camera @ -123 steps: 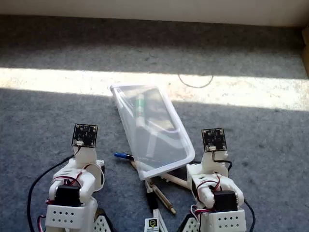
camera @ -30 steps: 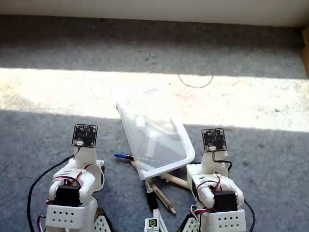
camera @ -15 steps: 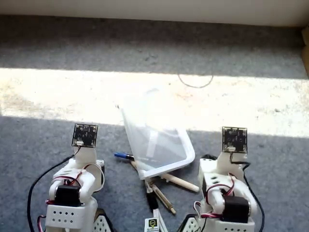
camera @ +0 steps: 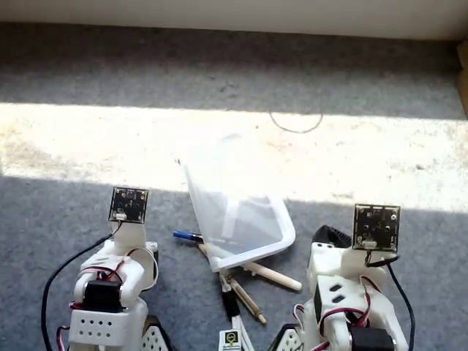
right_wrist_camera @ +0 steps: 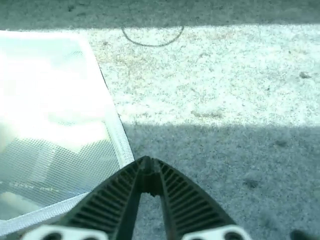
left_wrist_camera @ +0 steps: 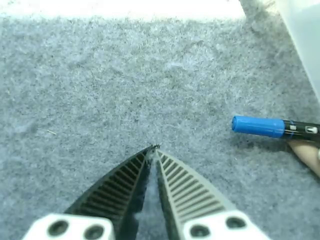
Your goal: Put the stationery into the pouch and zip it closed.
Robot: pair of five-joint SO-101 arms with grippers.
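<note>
Fig. Left gripper (left_wrist_camera: 154,149): I see its fingers pressed together, holding nothing, above grey carpet (left_wrist_camera: 90,80) near the blue-capped pen (left_wrist_camera: 260,126). Right gripper (right_wrist_camera: 148,163): fingers likewise together, just beside the translucent pouch (camera: 238,208), which lies flat between the arms. Loose pencils (camera: 272,275) lie at its near end.

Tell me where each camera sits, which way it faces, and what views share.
High view: fixed above, looking down on the grey surface; both arms show at the near edge, flanking the pouch.
Left wrist view: on the left arm, looking down past its shut jaws at the blue-capped pen.
Right wrist view: on the right arm, looking past its shut jaws along the pouch's edge.
Shared: high and right wrist views show the pouch; high and left, the pen.
</note>
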